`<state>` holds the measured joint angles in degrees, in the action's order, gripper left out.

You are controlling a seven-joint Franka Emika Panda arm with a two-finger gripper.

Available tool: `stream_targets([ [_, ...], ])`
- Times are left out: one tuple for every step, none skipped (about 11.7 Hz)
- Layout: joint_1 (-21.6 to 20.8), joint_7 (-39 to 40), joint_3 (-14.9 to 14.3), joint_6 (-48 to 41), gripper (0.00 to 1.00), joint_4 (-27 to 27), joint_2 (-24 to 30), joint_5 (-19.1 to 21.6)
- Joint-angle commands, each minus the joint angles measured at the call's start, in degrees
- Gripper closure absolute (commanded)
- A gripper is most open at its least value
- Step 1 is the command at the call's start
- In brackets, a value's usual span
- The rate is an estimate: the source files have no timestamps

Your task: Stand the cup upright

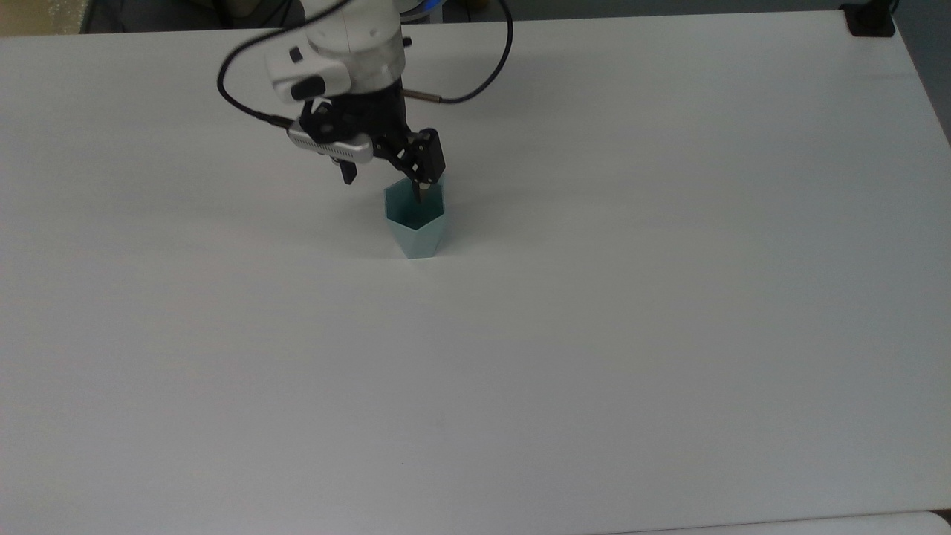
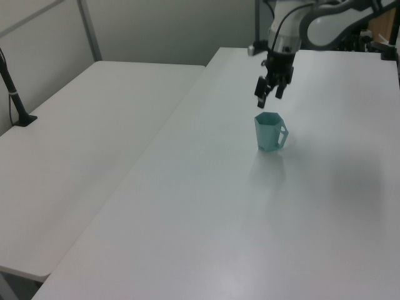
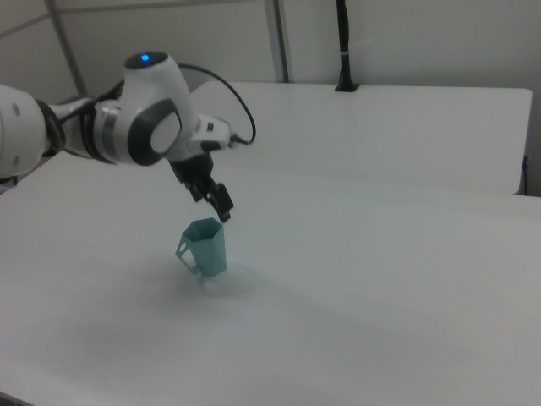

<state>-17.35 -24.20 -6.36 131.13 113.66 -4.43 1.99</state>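
Gripper point(image 2: 268, 95) spread open, empty, just above upright cup point(image 2: 269, 132); risk: a finger clipping the rim could tip it.

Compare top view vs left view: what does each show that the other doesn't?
Top view: the cup's dark teal inside and the black cable looping off the wrist. Left view: the cup's handle, a clear gap between end effector and cup rim, and a second table on the left view's left. Both: the cup upright on the white table, end effector open above it.
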Motion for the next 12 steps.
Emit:
stream_targets([
  [2.7,4.0,-2.0,-5.4,0.00,-2.3,8.3,1.3],
  [3.4,12.2,-2.8,-11.4,0.00,-4.6,9.5,1.7],
  [4.7,18.9,-3.5,-19.2,0.00,-7.6,10.0,3.1],
  [6.8,24.6,-3.5,-25.8,0.00,-10.3,10.4,3.4],
  [7.7,28.5,-3.6,-30.4,0.00,-11.8,10.9,2.8],
  [8.4,30.4,-3.6,-32.3,0.00,-13.1,11.4,2.1],
  [9.1,31.3,-3.7,-33.9,0.00,-14.2,11.4,2.0],
  [9.2,31.3,-3.7,-35.3,0.00,-15.3,11.3,2.0],
  [9.1,31.3,-3.6,-35.5,0.00,-15.3,11.3,2.0],
  [8.9,31.3,-3.6,-35.8,0.00,-15.3,11.6,2.0],
  [8.8,31.1,-3.6,-35.9,0.00,-15.3,11.9,2.0],
  [8.6,30.9,-3.6,-35.9,0.00,-15.2,11.8,2.0],
])
